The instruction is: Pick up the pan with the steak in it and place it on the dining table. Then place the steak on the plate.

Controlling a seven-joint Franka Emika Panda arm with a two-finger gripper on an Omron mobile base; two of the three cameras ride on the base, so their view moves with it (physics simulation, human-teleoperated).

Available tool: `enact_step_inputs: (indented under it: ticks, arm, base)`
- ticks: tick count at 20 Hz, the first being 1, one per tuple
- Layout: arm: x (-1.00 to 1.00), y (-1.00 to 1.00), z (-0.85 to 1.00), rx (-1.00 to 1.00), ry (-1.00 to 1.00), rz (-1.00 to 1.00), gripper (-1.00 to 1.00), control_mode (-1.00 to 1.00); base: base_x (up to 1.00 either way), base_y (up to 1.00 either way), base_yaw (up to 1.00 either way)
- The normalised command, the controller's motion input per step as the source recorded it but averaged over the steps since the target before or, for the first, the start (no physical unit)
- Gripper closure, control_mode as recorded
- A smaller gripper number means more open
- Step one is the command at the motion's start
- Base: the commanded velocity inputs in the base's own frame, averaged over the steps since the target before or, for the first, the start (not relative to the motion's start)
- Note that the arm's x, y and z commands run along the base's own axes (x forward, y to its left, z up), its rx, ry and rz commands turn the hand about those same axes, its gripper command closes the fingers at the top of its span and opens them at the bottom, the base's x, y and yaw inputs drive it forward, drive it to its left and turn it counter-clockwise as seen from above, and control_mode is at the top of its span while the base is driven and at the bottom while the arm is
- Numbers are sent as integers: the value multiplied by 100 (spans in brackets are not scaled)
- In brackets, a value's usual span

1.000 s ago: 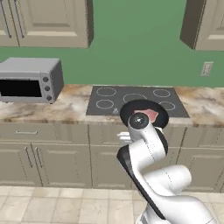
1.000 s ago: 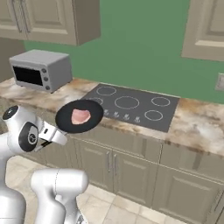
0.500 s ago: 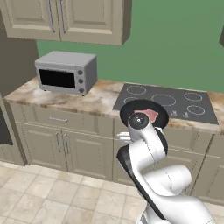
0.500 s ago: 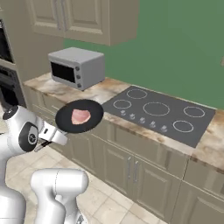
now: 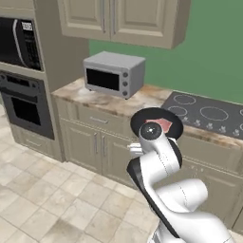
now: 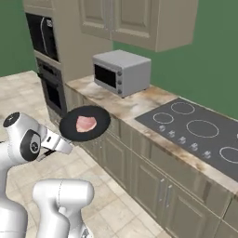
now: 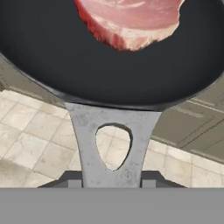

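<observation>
Now we carry the pan [image 6: 85, 124] level.
Our gripper [image 7: 113, 186] clamps its handle [image 7: 113, 144], so the steak [image 6: 85, 123] stays inside.

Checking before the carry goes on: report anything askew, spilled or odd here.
Nothing stands out. The pan sits level in the gripper, held by its handle, clear of the counter. The steak lies flat inside it. The toaster oven stands square on the counter.
</observation>
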Motion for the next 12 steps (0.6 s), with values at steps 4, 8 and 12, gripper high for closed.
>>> enact_step_inputs:
  ticks: [4, 8, 12]
  arm:
    - [0, 0, 0, 0, 0, 0, 100, 100]
    - [0, 0, 0, 0, 0, 0, 100, 100]
    - [0, 0, 0, 0, 0, 0, 100, 100]
  base:
    - [-9, 0, 45]
    - [-5, 0, 47]
    - [-5, 0, 47]
